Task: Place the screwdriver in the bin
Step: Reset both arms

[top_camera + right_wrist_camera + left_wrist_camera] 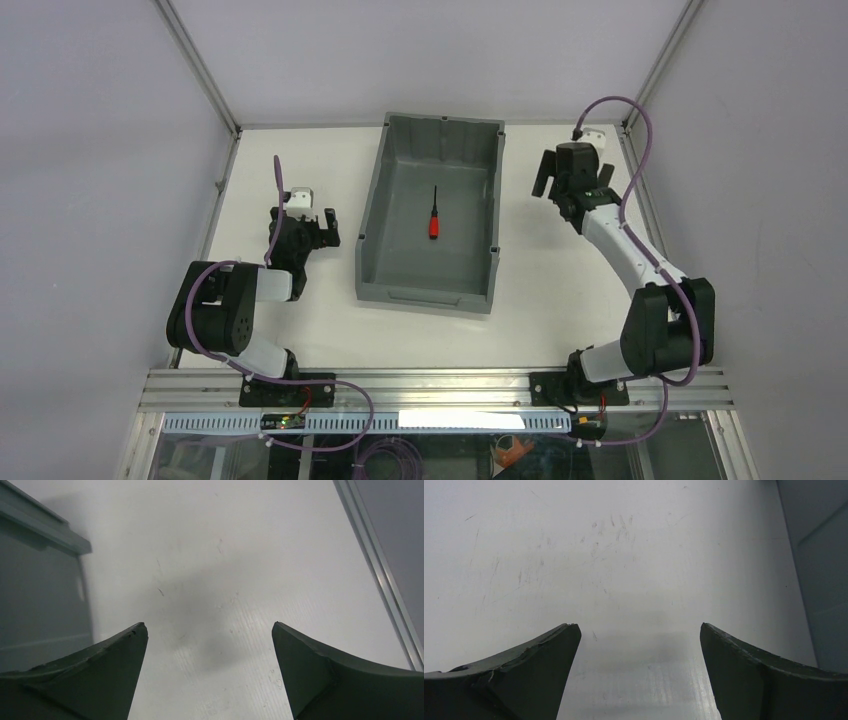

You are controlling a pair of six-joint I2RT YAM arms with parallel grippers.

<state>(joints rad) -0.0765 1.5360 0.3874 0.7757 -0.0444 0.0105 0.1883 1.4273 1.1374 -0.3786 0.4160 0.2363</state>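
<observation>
While the left end effector (639, 628) and right end effector (209, 625) gape wide, neither holds anything.

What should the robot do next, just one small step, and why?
Probably just pull the right gripper back toward its base: the screwdriver already lies inside the bin, and it and the left gripper both stand open and empty over the table.

Right gripper (209, 626) sits spread wide at the bottom of the frame, over the scuffed white counter (225, 555). The grey bin (40, 605) fills the left edge, rim at upper left. A metal rail (380, 570) slants down the right side.
</observation>
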